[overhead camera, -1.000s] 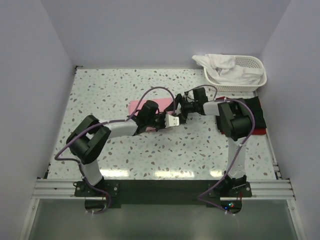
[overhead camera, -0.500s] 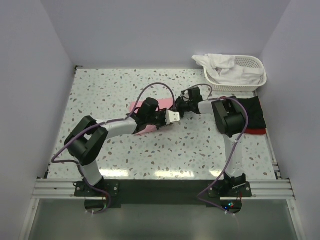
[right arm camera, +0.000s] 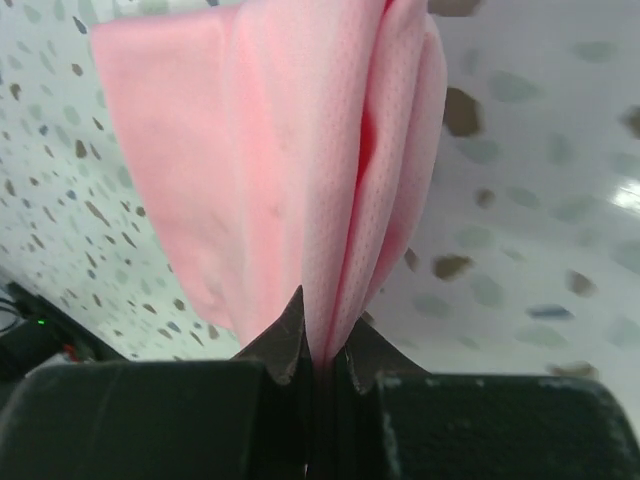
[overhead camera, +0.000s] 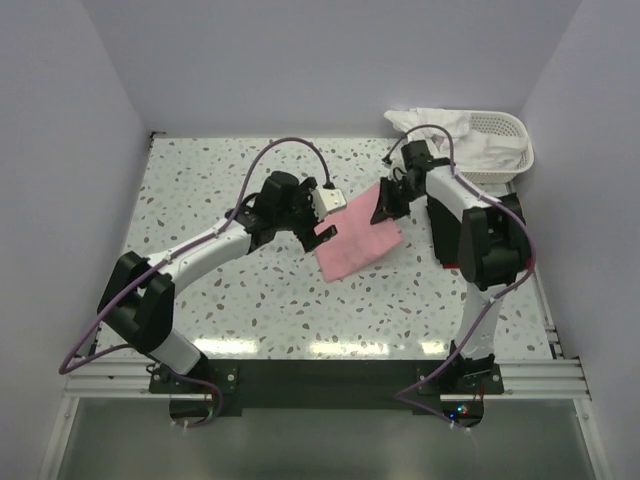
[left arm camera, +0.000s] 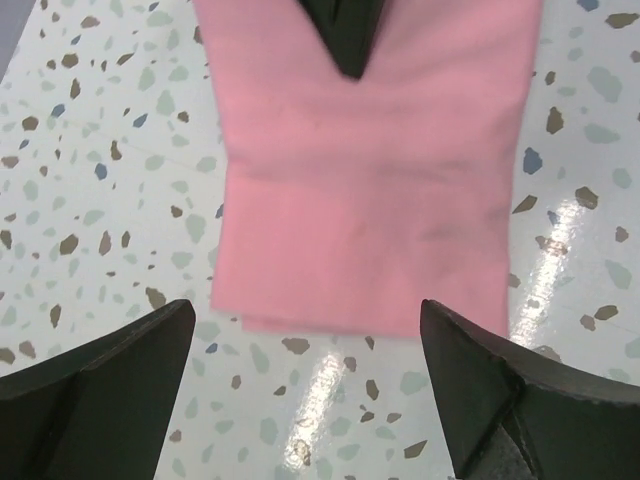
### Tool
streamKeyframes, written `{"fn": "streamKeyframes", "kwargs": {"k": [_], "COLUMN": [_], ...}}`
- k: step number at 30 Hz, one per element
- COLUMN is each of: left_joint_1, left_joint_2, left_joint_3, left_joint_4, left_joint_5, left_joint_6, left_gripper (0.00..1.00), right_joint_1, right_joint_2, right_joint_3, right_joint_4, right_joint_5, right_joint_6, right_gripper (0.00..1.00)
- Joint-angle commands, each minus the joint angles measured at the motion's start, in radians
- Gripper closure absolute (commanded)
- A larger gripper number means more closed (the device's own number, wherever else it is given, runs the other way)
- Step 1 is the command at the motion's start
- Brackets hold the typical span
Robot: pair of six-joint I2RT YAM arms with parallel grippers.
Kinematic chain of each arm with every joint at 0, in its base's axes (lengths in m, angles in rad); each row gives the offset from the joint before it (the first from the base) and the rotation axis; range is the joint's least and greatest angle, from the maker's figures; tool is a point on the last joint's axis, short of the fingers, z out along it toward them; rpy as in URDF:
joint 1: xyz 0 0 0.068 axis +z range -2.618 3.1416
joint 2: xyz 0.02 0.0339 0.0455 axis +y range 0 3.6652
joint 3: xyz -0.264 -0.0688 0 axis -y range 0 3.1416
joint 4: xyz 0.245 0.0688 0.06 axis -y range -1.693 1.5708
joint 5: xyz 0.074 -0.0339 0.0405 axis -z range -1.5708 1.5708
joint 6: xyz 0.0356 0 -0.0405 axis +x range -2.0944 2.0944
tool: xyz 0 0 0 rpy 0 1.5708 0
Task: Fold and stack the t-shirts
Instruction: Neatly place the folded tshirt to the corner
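The light pink t-shirt [overhead camera: 357, 238] is already folded down to a small layered rectangle; it hangs tilted above the speckled table [overhead camera: 200, 190], near the middle, with one edge drooping toward the surface. The right gripper [overhead camera: 386, 206] has its fingers closed tight on a bunched edge of that shirt, and the right wrist view shows several layers pinched between them. The left gripper [left arm camera: 307, 312] stands wide open just over the cloth, holding nothing. To the right, mostly hidden behind the right arm, lies some dark folded cloth [overhead camera: 512, 208], probably a black shirt that starts the stack, though I cannot tell how many pieces are there. A white t-shirt [overhead camera: 450, 130] sits crumpled in the white basket [overhead camera: 505, 165] at the far right corner, unfolded. By my reading the task is partway through: the pink shirt looks folded and needs only to be carried over and laid on the pile, while the white one has yet to be taken out, folded and stacked.
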Motion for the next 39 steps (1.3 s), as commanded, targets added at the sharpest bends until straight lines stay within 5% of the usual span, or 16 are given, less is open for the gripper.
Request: {"fn": "streamKeyframes", "kwargs": {"k": [1, 17, 39], "left_joint_1": [0.011, 0.019, 0.03], "left_joint_2": [-0.018, 0.022, 0.028], "left_joint_3": [0.04, 0.008, -0.012], "left_joint_4": [-0.121, -0.089, -0.071], "left_joint_5": [-0.106, -0.144, -0.126], "left_joint_6": [-0.007, 0.038, 0.061], "left_gripper": [0.0, 0.0, 0.0], "right_joint_1": [-0.076, -0.25, -0.339], "right_joint_2": [-0.108, -0.27, -0.335], "right_joint_3": [0.084, 0.259, 0.321], "right_joint_4": [-0.232, -0.444, -0.495], "right_joint_5": [0.128, 0.392, 0.44], "right_joint_6": [-0.225, -0.455, -0.492], "right_gripper": [1.0, 1.0, 1.0]}}
